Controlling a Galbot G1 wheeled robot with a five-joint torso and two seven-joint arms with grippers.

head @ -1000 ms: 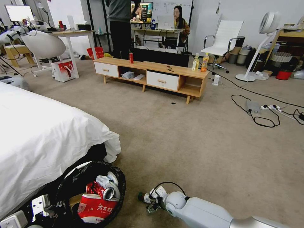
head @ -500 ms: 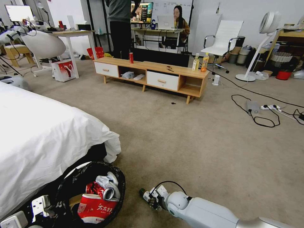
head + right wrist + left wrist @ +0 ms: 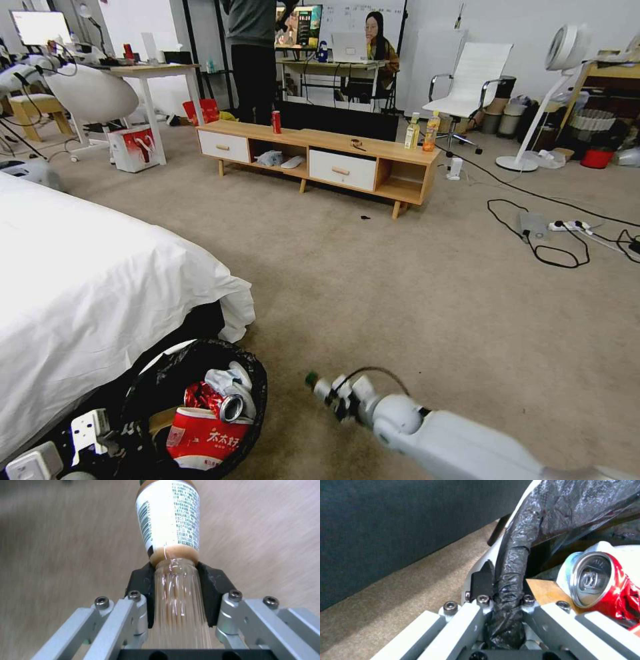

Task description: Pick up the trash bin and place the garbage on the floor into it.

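Head view: the trash bin (image 3: 193, 407) sits at the near left, close against the corner of the bed (image 3: 87, 293), held off the floor (image 3: 413, 287) by the left end effector. Its black bag (image 3: 250, 373) lines the rim, and inside lie a red-and-white snack packet (image 3: 200, 437), a crushed red can (image 3: 217, 400) and crumpled white tissues (image 3: 227, 380). The left end effector (image 3: 100, 437) is at the bin's near left rim. To the right of the bin, the right end effector (image 3: 337, 393) holds a small green-capped bottle (image 3: 319, 385) above the carpet, cap pointing left toward the bin but still apart from it.

Left wrist view: the left end effector (image 3: 501, 597) is clamped shut on the bin's rim (image 3: 486, 555), with the black bag bunched between its pads. The crushed can (image 3: 600, 580) lies just inside, and a brown paper edge (image 3: 543, 590) shows beside it.

Right wrist view: the right end effector (image 3: 176, 585) is closed around the clear ribbed lower part of the bottle (image 3: 170, 527), its black pads (image 3: 141, 580) touching both sides; the labelled part sticks out beyond the fingers over blurred carpet.
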